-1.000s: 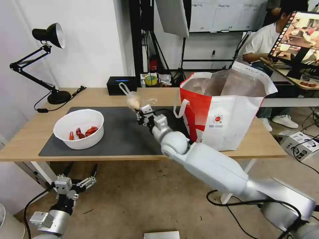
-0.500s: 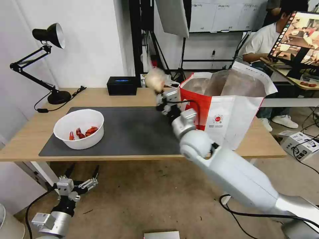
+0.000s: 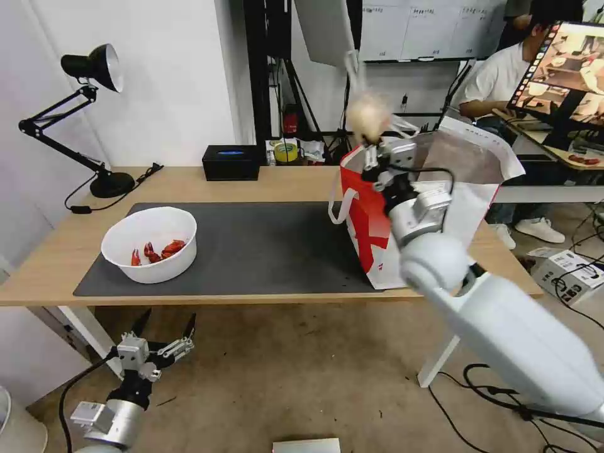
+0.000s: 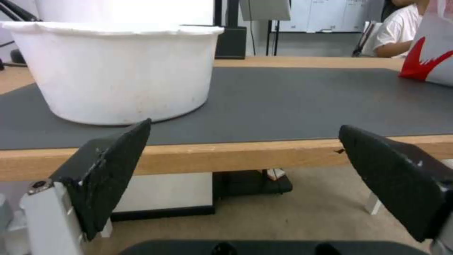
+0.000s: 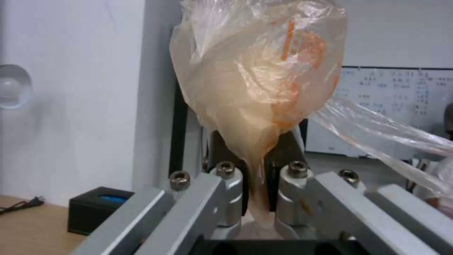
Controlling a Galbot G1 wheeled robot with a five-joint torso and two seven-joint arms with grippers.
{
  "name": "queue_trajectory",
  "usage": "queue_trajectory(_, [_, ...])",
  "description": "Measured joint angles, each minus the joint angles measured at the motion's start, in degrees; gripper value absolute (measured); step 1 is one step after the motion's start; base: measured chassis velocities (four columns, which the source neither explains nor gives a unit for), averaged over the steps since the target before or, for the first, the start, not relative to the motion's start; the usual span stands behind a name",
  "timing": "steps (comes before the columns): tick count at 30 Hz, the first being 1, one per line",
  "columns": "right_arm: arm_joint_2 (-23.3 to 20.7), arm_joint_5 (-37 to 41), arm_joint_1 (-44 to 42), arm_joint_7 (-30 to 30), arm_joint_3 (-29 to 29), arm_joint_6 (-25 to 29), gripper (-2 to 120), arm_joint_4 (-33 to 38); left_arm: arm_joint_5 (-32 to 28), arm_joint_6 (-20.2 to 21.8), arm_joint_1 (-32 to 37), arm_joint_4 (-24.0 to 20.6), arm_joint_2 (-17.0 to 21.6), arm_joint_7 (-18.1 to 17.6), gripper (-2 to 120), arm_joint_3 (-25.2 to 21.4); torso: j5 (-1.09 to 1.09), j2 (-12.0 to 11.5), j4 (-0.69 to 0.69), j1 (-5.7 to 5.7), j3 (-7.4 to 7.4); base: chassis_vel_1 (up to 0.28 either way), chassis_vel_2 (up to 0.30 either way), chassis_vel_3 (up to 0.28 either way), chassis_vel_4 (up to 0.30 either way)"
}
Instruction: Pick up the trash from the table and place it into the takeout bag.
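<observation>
One right gripper [image 3: 375, 155] pinching knotted bag [image 3: 368, 116] above takeout bag [image 3: 428, 214] rim

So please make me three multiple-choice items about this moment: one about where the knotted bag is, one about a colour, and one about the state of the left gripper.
1. Where is the knotted clear bag?
A. lying on the dark grey mat
B. held up over the near rim of the takeout bag
C. inside the white bowl

2. What colour are the shells in the white bowl?
A. red
B. green
C. blue

3. How is the left gripper?
A. shut on the bowl
B. open and holding nothing, below the table edge
C. shut on a tissue

Answers:
1 B: the right gripper pinches the bag's neck above the rim of the takeout bag.
2 A: red crayfish shells lie in the bowl.
3 B: its fingers stand wide apart in front of the table edge.
</observation>
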Motion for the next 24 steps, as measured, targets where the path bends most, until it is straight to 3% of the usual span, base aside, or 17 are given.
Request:
queue_trajectory(2, [-2.66,2.18,-0.05,0.67,2.11,-0.46,5,0.88,0.08,0.21,-0.16,-0.24,0.05,-0.17,100,0.13,0.0,0.0,0.0,0.0,0.0,0.0,0.0,0.0,0.0])
queue_trajectory(13, [-7.98,8.69,-1.01,3.27,5.62,-3.37,5,1.88,0.1,0.17,0.25,-0.72,0.08,-0.17,100,-0.41,0.0,0.0,0.0,0.0,0.01,0.0,0.0,0.0,0.0])
queue_trajectory(17, [-8.67,10.34,-1.34,4.4,5.91,-4.97,14,2.24,0.11,0.11,0.33,-0.86,0.02,-0.16,100,-0.45,-0.01,0.0,0.0,0.0,0.01,0.0,0.0,0.0,0.0])
queue_trajectory(20, [-9.54,13.13,-1.85,7.15,6.39,-7.54,47,3.02,0.18,0.06,0.7,-1.44,-0.33,-0.14,100,-0.64,0.0,0.0,0.01,0.0,0.01,0.0,0.0,0.0,0.0])
queue_trajectory(24, [-10.02,14.02,-1.96,7.33,6.47,-8.34,59,3.46,0.2,0.06,0.91,-1.64,-0.35,-0.13,100,-0.85,-0.01,0.0,0.0,0.0,0.01,0.0,0.0,0.0,0.0])
